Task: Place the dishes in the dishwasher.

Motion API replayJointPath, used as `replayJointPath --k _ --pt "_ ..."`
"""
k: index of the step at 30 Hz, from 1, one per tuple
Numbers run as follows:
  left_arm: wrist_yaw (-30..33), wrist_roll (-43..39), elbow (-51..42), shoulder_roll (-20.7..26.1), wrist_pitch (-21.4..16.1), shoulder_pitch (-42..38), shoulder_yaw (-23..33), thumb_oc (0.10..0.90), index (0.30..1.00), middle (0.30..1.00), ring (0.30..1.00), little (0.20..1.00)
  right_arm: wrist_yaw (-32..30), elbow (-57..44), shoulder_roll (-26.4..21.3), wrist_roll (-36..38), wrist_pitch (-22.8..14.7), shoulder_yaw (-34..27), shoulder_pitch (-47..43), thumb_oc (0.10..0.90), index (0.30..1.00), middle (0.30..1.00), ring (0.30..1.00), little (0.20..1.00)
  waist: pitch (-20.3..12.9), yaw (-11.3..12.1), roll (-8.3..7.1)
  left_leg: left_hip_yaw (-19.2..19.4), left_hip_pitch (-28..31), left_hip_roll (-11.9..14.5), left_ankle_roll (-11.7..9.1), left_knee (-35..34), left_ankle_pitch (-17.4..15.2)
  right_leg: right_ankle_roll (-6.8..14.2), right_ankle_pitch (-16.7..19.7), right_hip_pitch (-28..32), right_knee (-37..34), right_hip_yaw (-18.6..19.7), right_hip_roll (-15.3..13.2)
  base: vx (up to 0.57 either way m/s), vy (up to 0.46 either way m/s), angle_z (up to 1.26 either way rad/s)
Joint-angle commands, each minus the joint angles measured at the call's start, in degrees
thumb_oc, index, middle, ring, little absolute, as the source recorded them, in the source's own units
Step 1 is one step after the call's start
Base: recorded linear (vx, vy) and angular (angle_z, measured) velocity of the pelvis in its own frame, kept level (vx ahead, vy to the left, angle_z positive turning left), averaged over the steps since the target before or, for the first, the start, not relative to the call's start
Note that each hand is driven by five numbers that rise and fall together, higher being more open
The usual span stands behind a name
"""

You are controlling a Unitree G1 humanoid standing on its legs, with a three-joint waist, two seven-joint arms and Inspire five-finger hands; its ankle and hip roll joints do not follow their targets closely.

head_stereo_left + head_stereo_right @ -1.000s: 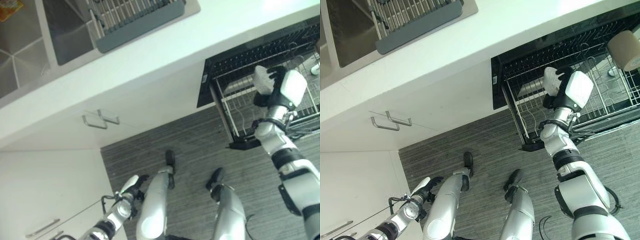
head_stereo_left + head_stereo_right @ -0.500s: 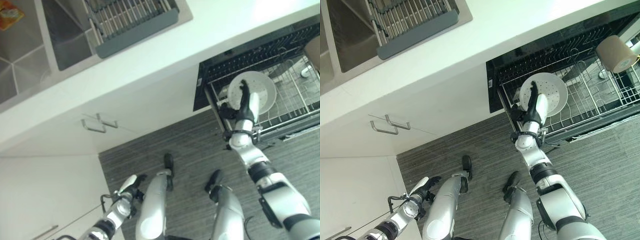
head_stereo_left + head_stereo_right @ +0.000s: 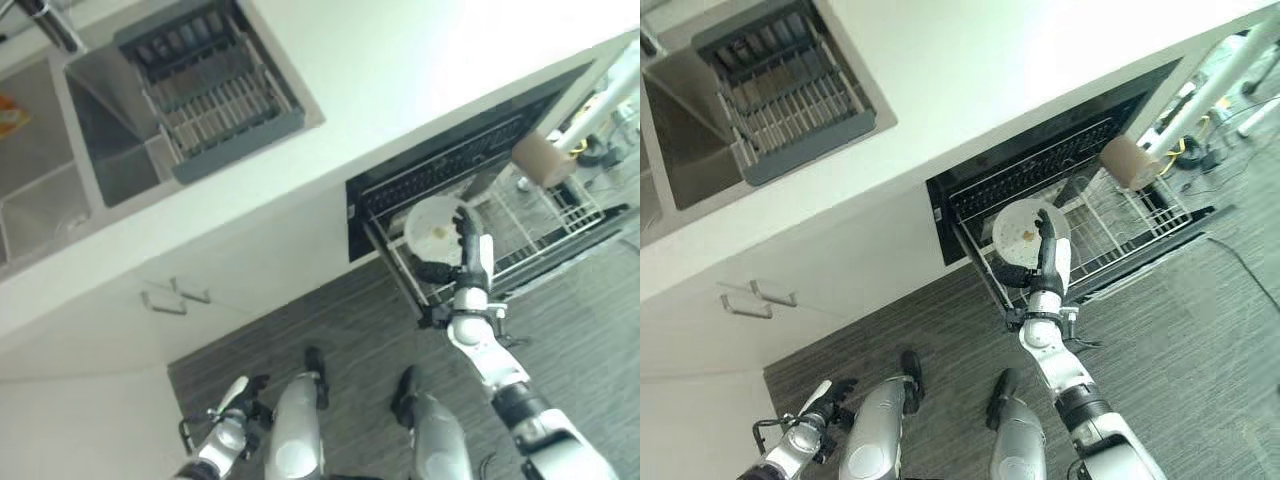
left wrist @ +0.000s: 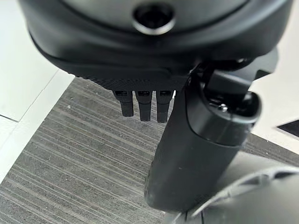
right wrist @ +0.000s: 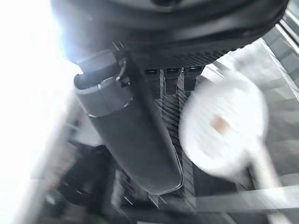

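left eye view: a white counter (image 3: 420,70) runs across, with a steel sink (image 3: 90,160) and a grey drying rack (image 3: 205,95) at 10 o'clock. the open dishwasher (image 3: 470,170) sits at 3 o'clock above grey striped floor (image 3: 340,320). a white plate (image 3: 432,230) stands in its wire rack (image 3: 540,215).

right eye view: the right hand (image 3: 1048,255), fingers straight, is above the plate.

left wrist view: the left hand (image 4: 145,102) hangs relaxed, holding nothing, above the floor.

right wrist view: the plate is just beyond the straight fingers.

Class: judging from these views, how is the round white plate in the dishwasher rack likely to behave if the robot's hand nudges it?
The round white plate looks rigid, probably ceramic, so likely breakable. Its smooth face may slip against the right hand. Sitting among the wire rack, it could tip or clatter.
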Motion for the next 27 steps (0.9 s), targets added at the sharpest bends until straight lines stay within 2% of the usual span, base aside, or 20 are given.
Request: replayJointPath --k 1,5,8,11,12,13,15,17,18,20,21,22,23,24,25,26,27 --pt "-0.43 -2.48 0.91 -4.31 -1.55 3.99 -0.71 0.800 0.900 0.900 0.900 0.900 -5.77 -9.16 -3.87 -6.86 -15.61 -4.94 -0.60 0.800 0.900 0.900 0.900 0.900 -5.75 -0.56 1.87 -2.04 2.71 1.03 -2.11 -3.06 -2.13 1.50 -7.57 1.96 3.89 1.76 0.45 0.13 -0.014 -0.07" --pt "-0.29 -2.36 3.10 -4.78 -3.01 7.05 1.98 0.800 0.900 0.900 0.900 0.900 -7.01 -18.86 -6.45 -5.83 -24.46 -11.26 6.29 0.800 0.900 0.900 0.900 0.900 -7.66 -2.28 1.11 -0.88 3.91 1.65 -2.29 -3.06 -2.89 1.90 -7.11 3.85 1.38 2.07 0.64 0.09 -0.007 -0.10" --pt "-0.41 -3.16 3.88 -4.69 -3.23 8.27 3.43 0.800 0.900 0.900 0.900 0.900 -9.67 -22.98 -8.50 -6.48 -27.22 -16.72 10.40 0.800 0.900 0.900 0.900 0.900 -8.56 -3.52 0.81 -0.06 4.51 2.05 -2.29 -3.06 -3.33 2.05 -7.20 4.19 1.00 2.43 0.66 0.05 -0.004 -0.13" --pt "-1.10 -4.77 4.14 -4.85 -2.75 9.32 5.03 0.800 0.900 0.900 0.900 0.900 -14.95 -24.17 -9.55 -8.57 -26.89 -22.14 13.98 0.800 0.900 0.900 0.900 0.900 -9.27 -4.57 0.49 0.76 5.29 2.26 -2.18 -3.06 -3.80 2.11 -7.34 4.57 0.92 2.66 0.66 0.06 -0.019 -0.12" --pt "-1.68 -5.85 4.50 -4.87 -2.58 9.81 5.99 0.800 0.900 0.900 0.900 0.900 -19.46 -23.52 -10.28 -10.31 -24.30 -25.74 16.12 0.800 0.900 0.900 0.900 0.900 -9.56 -5.20 0.14 1.27 5.75 2.33 -2.08 -3.06 -4.11 2.21 -7.40 4.77 0.90 2.79 0.60 0.07 -0.038 -0.20" --pt "-1.82 -6.20 4.65 -4.91 -2.59 10.08 6.45 0.800 0.900 0.900 0.900 0.900 -20.61 -22.49 -10.44 -9.91 -22.94 -28.00 17.27 0.800 0.900 0.900 0.900 0.900 -9.65 -5.49 -0.07 1.52 5.95 2.35 -2.04 -3.06 -4.28 2.29 -7.43 4.80 0.90 2.84 0.53 0.07 -0.058 -0.12" --pt "-2.20 -6.73 4.52 -4.69 -2.61 10.62 7.34 0.800 0.900 0.900 0.900 0.900 -23.93 -17.53 -9.86 -4.95 -21.52 -34.47 20.37 0.800 0.900 0.900 0.900 0.900 -9.57 -6.24 -0.58 2.07 6.22 2.37 -1.96 -3.06 -4.58 2.50 -7.45 4.47 1.21 2.81 0.32 0.01 -0.050 -0.02" --pt "-2.31 -7.58 4.71 -4.46 -2.78 10.50 7.18 0.800 0.900 0.900 0.900 0.900 -25.99 -14.21 -9.58 -0.50 -22.97 -37.58 21.60 0.800 0.900 0.900 0.900 0.900 -9.17 -6.53 -0.71 2.28 6.20 2.31 -1.86 -3.06 -4.71 2.50 -7.60 3.89 1.78 2.88 0.18 -0.03 -0.009 -0.01" --pt "-2.15 -8.53 4.90 -4.28 -2.56 9.71 6.62 0.800 0.900 0.900 0.900 0.900 -32.38 -9.49 -9.31 -10.56 -21.32 -41.63 23.30 0.800 0.900 0.900 0.900 0.900 -8.43 -6.89 -0.67 2.49 6.06 2.21 -1.71 -3.06 -4.84 2.64 -7.87 3.05 2.93 2.82 -0.04 -0.05 -0.009 -0.06" --pt "-2.01 -8.79 4.98 -4.21 -2.50 9.29 6.32 0.800 0.900 0.900 0.900 0.900 -34.21 -7.66 -10.01 -14.06 -20.26 -41.95 24.07 0.800 0.900 0.900 0.900 0.900 -8.08 -7.02 -0.65 2.68 5.96 2.02 -1.46 -3.06 -4.94 2.69 -7.97 2.55 3.48 2.92 -0.14 -0.06 -0.009 -0.08" --pt "-2.05 -9.19 4.86 -4.08 -2.28 9.04 6.02 0.800 0.900 0.900 0.900 0.900 -33.16 -6.30 -10.33 -13.58 -18.87 -42.01 24.50 0.800 0.900 0.900 0.900 0.900 -7.86 -7.18 -0.59 2.82 5.91 1.88 -1.30 -3.06 -5.03 2.74 -8.04 2.24 3.79 3.08 -0.21 -0.05 -0.007 -0.12" --pt "-2.05 -9.39 4.94 -4.06 -2.24 8.84 5.78 0.800 0.900 0.900 0.900 0.900 -31.69 -4.11 -10.34 -10.39 -19.51 -41.97 24.65 0.800 0.900 0.900 0.900 0.900 -7.68 -7.25 -0.54 2.94 5.90 1.76 -1.16 -3.06 -5.12 2.71 -8.11 2.05 4.02 3.19 -0.22 -0.04 -0.007 -0.14" --pt "-2.00 -9.62 5.20 -3.96 -2.45 8.63 5.50 0.800 0.900 0.900 0.900 0.900 -30.38 -0.11 -10.24 -7.19 -21.10 -42.03 24.74 0.800 0.900 0.900 0.900 0.900 -7.52 -7.28 -0.53 3.08 5.89 1.71 -1.12 -3.06 -5.18 2.70 -8.16 1.92 4.17 3.28 -0.19 -0.05 -0.006 -0.12" --pt "-1.71 -10.86 5.81 -4.05 -2.89 8.04 4.55 0.800 0.900 0.900 0.900 0.900 -27.27 8.81 -9.51 -1.73 -24.77 -42.06 24.50 0.800 0.900 0.900 0.900 0.900 -7.15 -7.16 -0.38 3.20 5.74 1.55 -1.16 -3.06 -5.20 2.59 -8.28 1.65 4.47 3.32 -0.26 0.04 0.006 -0.04" --pt "-1.65 -11.23 6.05 -4.10 -3.03 7.91 4.30 0.800 0.900 0.900 0.900 0.900 -26.32 10.73 -9.35 -0.99 -24.87 -41.84 24.47 0.800 0.900 0.900 0.900 0.900 -7.28 -7.14 -0.55 2.53 6.25 1.03 -1.64 -3.06 -6.27 3.08 -9.53 2.03 4.69 4.28 -0.46 0.00 0.000 0.00" --pt "-1.61 -11.51 6.08 -4.03 -3.14 7.76 4.05 0.800 0.900 0.900 0.900 0.900 -25.35 12.48 -9.36 -0.44 -25.43 -41.72 24.33 0.800 0.900 0.900 0.900 0.900 -6.88 -7.09 -0.32 3.23 5.77 1.38 -1.22 -3.06 -5.19 2.55 -8.49 1.52 4.86 3.38 -0.46 0.06 0.041 0.01" --pt "-1.37 -11.97 5.92 -4.16 -3.21 7.33 3.23 0.800 0.900 0.900 0.900 0.900 -23.44 15.47 -9.35 0.12 -24.81 -40.63 23.66 0.800 0.900 0.900 0.900 0.900 -6.72 -6.87 -0.23 2.45 6.12 0.66 -1.64 -3.06 -6.17 2.91 -9.71 1.77 5.10 4.32 -0.75 -0.08 0.068 0.03"
